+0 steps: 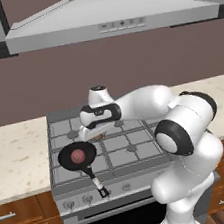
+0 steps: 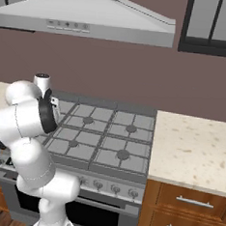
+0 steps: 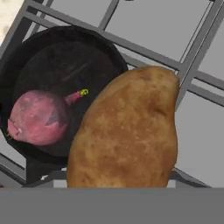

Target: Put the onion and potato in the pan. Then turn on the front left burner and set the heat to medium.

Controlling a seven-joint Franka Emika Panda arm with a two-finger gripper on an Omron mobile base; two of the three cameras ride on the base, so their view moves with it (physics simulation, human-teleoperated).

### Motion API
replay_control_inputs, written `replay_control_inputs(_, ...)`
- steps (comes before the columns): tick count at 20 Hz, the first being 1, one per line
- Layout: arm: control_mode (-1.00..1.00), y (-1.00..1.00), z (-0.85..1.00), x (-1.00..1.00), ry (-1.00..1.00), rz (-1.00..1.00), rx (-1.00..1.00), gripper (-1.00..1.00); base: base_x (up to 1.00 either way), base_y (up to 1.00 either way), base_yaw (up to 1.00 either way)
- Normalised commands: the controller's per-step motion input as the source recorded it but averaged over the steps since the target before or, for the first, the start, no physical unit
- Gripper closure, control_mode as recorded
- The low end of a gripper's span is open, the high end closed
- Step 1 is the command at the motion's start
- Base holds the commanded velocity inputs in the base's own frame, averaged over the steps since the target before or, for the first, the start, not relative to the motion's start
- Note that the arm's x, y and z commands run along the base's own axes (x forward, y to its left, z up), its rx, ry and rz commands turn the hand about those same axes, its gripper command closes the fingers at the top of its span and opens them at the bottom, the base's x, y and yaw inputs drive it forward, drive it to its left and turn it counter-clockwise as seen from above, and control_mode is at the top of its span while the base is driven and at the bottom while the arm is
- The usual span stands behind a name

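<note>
Brown potato held, onion in pan

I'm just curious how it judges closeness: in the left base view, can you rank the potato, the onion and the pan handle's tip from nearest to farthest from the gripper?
1. potato: at the gripper.
2. onion: in the pan, lower left.
3. handle's tip: at the stove's front edge.
</note>
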Motion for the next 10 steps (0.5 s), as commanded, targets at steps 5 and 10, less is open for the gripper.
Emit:
replay_control_inputs(5, -1.00, 0.54, -0.22, 0.01, 0.00, 0.08, 0.00, 1.00, 0.00, 0.00, 0.00)
replay_control_inputs(10, -1.00, 0.41, -0.08, 0.05, 0.00, 0.05, 0.00, 1.00, 0.00, 0.00, 0.00)
